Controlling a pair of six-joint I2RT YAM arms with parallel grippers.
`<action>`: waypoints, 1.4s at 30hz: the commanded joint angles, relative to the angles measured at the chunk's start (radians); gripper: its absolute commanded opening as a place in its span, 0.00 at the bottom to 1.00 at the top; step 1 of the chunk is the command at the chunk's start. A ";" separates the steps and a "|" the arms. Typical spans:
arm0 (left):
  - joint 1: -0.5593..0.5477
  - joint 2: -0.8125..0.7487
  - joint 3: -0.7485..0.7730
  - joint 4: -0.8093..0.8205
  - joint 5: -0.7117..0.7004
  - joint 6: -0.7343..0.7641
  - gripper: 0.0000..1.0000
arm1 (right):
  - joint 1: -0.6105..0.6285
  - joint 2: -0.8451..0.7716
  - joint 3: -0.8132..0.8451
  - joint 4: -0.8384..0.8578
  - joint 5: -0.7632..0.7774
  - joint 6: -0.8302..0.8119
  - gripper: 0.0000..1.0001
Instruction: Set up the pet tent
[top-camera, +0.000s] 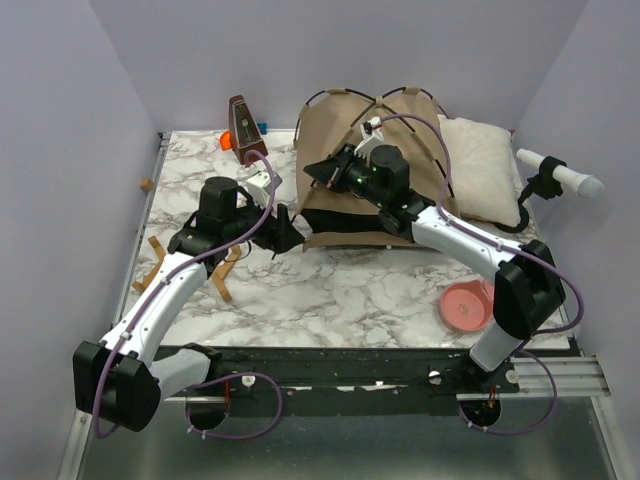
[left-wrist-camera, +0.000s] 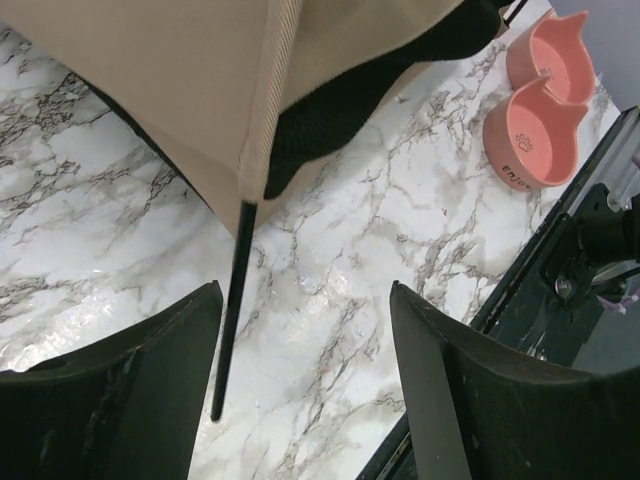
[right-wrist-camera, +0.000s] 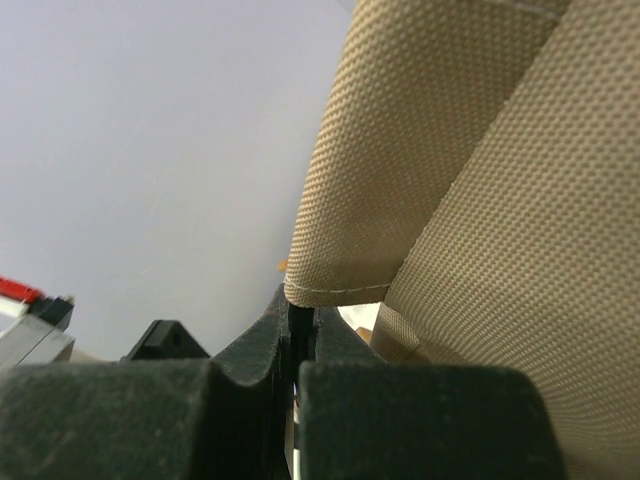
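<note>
Beside the pet tent (top-camera: 372, 150), the left gripper (left-wrist-camera: 305, 295) gapes wide astride the pole (left-wrist-camera: 232, 310) tip; centre it, then close squarely, while the right gripper (right-wrist-camera: 300, 325), pinched on the tent's edge, braces.

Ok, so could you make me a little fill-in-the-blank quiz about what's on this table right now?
1. The right gripper is shut on the pet tent, while the left gripper is ____.
2. Seen from the top camera, the white pillow lies to the ____ of the tent.
3. The double bowl is coloured ____.
Missing words: open; right; pink.
</note>
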 joint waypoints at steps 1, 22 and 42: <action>-0.007 -0.057 -0.002 -0.058 -0.036 0.051 0.77 | -0.034 -0.040 0.049 -0.001 0.056 -0.033 0.00; -0.007 -0.071 -0.077 -0.127 -0.181 0.098 0.52 | -0.064 -0.084 0.032 -0.002 0.004 -0.021 0.00; -0.007 -0.052 -0.073 -0.077 -0.174 0.079 0.26 | -0.063 -0.089 0.003 0.026 -0.035 0.010 0.00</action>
